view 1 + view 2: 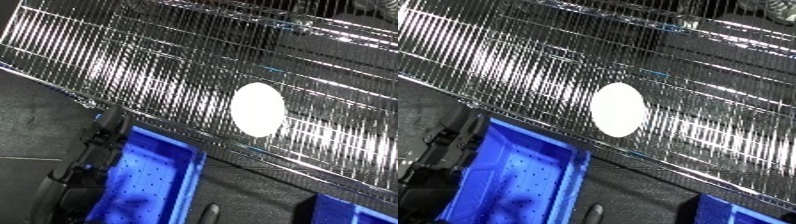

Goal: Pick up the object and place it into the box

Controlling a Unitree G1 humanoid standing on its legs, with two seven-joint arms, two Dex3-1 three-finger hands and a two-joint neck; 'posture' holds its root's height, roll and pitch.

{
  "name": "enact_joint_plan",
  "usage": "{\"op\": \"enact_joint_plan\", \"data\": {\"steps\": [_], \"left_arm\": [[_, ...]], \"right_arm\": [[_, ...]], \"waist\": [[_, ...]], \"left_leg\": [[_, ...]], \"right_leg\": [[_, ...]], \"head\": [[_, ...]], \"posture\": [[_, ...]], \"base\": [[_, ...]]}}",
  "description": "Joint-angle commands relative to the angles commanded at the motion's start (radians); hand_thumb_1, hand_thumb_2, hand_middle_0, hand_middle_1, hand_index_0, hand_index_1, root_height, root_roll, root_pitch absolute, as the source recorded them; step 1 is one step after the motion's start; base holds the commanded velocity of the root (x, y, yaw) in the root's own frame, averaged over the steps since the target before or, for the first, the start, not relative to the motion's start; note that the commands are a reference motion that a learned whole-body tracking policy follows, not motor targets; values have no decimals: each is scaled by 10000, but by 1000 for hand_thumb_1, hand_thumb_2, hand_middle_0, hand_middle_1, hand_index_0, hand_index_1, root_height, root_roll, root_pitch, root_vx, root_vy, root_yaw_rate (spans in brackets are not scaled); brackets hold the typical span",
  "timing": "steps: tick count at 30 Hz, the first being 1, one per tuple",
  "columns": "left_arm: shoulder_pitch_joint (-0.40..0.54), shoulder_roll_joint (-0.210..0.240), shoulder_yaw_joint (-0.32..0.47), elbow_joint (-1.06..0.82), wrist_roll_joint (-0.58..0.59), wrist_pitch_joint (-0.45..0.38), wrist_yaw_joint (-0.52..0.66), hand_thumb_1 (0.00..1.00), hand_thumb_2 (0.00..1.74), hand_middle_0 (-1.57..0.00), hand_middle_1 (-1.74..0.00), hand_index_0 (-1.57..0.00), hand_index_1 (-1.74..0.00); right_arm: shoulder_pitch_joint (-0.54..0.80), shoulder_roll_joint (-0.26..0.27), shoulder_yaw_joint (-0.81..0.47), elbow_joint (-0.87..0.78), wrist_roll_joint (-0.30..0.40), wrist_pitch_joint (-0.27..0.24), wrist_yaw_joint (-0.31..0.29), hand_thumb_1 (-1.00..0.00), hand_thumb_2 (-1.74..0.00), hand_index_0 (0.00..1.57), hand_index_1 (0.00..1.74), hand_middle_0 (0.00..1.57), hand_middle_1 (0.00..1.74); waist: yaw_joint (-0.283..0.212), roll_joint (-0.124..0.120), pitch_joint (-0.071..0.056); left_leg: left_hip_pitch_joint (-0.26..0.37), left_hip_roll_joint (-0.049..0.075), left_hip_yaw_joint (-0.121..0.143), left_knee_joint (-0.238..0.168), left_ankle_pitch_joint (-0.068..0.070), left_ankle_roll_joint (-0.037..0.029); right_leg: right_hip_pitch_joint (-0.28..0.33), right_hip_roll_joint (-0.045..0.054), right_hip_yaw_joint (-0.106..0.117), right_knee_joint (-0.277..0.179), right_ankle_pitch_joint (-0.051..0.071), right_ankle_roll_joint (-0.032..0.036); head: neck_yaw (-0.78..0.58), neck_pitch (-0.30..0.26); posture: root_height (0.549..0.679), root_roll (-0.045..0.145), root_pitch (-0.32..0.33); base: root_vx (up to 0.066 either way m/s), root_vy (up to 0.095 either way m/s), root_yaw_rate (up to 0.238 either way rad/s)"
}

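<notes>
A white oval object [258, 109] lies on a shiny wire-mesh surface [160, 65] that fills the upper part of both eye views. Just below it, at the lower left, stands a blue bin [147, 180] with a dotted floor, tilted in the picture. A black shape that looks like my left hand [93, 150] lies along the bin's left rim, well to the left of and below the white object. It is not touching the object. My right hand does not show.
The corner of a second blue bin [355, 210] shows at the lower right. Dark floor [258, 192] lies between the two bins. A small dark tip [211, 211] that I cannot identify pokes up near the lower edge.
</notes>
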Motion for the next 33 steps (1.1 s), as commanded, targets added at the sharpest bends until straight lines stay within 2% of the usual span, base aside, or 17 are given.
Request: {"op": "enact_joint_plan", "data": {"steps": [6, 11, 18, 26, 33], "left_arm": [[-813, -381, -480, 1159, 475, 420, 1151, 0, 0, 0, 0, 0, 0], [-1557, -661, -781, 2327, 764, 215, 1699, 0, 0, 0, 0, 0, 0], [-2407, -900, -1100, 3527, 1496, -158, 2438, 0, 0, 0, 0, 0, 0], [-3203, -1144, -1225, 4612, 1994, -223, 3379, 0, 0, 0, 0, 0, 0], [-3888, -1264, -1331, 5255, 2081, -76, 3554, 0, 0, 0, 0, 0, 0]], "right_arm": [[-118, -22, 178, 7, -358, 223, 213, 0, 0, 0, 0, 0, 0], [-305, -47, 362, 8, -645, 353, 368, 0, 0, 0, 0, 0, 0], [-533, -27, 587, -69, -850, 361, 410, 0, 0, 0, 0, 0, 0], [-740, 15, 823, -236, -939, 456, 347, 0, 0, 0, 0, 0, 0], [-816, 80, 1025, -402, -786, 494, 244, 0, 0, 0, 0, 0, 0]], "waist": [[-374, -180, 0], [-703, -322, 0], [-1034, -480, 0], [-1374, -669, 0], [-1633, -837, 0]], "left_leg": [[-30, 151, 195, 362, -160, 40], [-59, 306, 362, 540, -240, 73], [-217, 465, 512, 812, -362, 103], [-532, 645, 610, 1035, -445, 123], [-908, 768, 675, 1212, -504, 126]], "right_leg": [[-39, 186, 308, 76, -8, -19], [-157, 349, 550, 143, -8, -34], [-413, 506, 764, 293, 4, -28], [-829, 664, 938, 414, 76, 10], [-1225, 808, 1020, 473, 176, 62]], "head": [[-1133, 48], [-1809, 176], [-2236, 501], [-2576, 1276], [-2693, 2019]], "posture": [[645, 18, 50], [643, 13, 49], [640, 7, 53], [637, -1, 70], [634, -9, 94]], "base": [[17, 31, -241], [-2, 43, -233], [-3, 28, -153], [-10, 24, -115], [-11, 9, -82]]}}
